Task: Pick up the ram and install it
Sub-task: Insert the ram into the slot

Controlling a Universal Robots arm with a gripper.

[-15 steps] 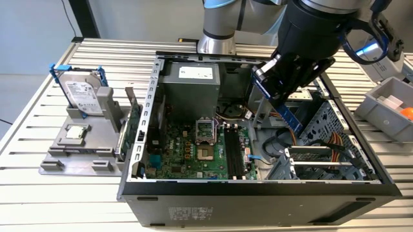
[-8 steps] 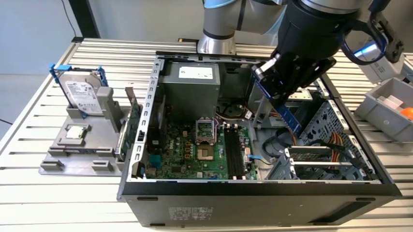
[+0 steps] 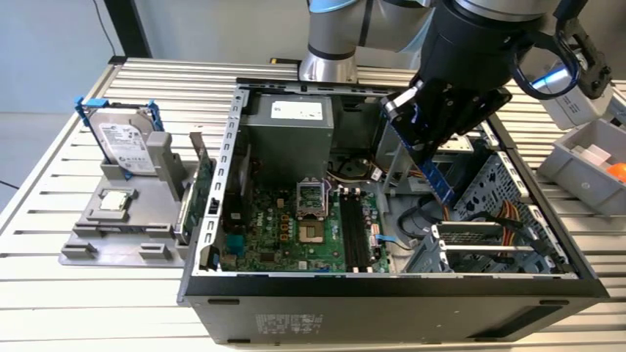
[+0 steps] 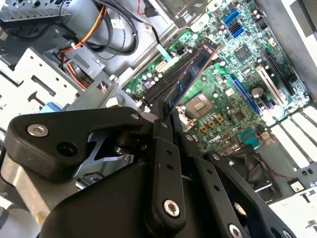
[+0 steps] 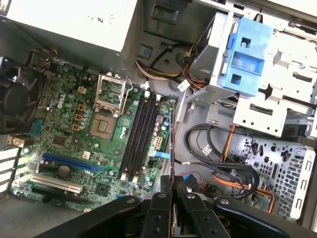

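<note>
My gripper (image 3: 430, 147) is shut on the ram (image 3: 441, 183), a thin blue-green stick hanging tilted inside the open computer case (image 3: 230, 147). It is held above the floor of the case, to the exterior view's right of the black memory slots (image 3: 354, 229). In the second wrist view the ram (image 4: 190, 74) sticks out from the gripper (image 4: 166, 113) over the slots (image 4: 161, 87). In the first wrist view the ram (image 5: 171, 141) is seen edge-on ahead of the gripper (image 5: 173, 181), beside the slots (image 5: 138, 134).
A silver hard drive (image 3: 127, 143) and a small square processor chip (image 3: 117, 198) sit on a grey holder (image 3: 108, 253) at the exterior view's left. A grey bin (image 3: 587, 161) stands at the right. Cables (image 3: 503, 216), a drive cage (image 3: 489, 249) and the power supply (image 3: 289, 125) crowd the case.
</note>
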